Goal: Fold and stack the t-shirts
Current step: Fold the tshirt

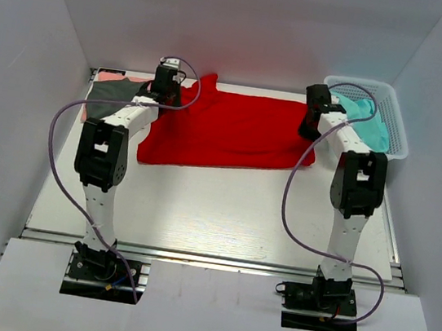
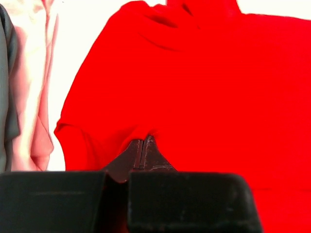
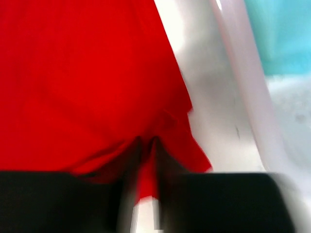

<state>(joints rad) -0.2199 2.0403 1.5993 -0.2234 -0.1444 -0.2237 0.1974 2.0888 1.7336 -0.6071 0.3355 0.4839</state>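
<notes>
Two grippers pinch the red t-shirt (image 1: pixel 234 130), which lies spread across the far middle of the table (image 1: pixel 222 215). The left gripper (image 2: pixel 142 147) is closed on a fold at its left edge. The right gripper (image 3: pixel 148 150), blurred, clamps its right edge. A dark grey t-shirt (image 1: pixel 111 94) and a pink t-shirt (image 2: pixel 34 97) lie far left. A white basket (image 1: pixel 397 141) holding teal cloth (image 1: pixel 371 125) stands far right.

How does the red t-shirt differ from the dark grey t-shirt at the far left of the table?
The red t-shirt lies spread wide over the middle of the table; the dark grey t-shirt shows as a smaller patch at the far-left corner. The left pincer and right pincer each pinch the red t-shirt; neither holds the dark grey t-shirt. Both lie on the table, outside the basket.
</notes>
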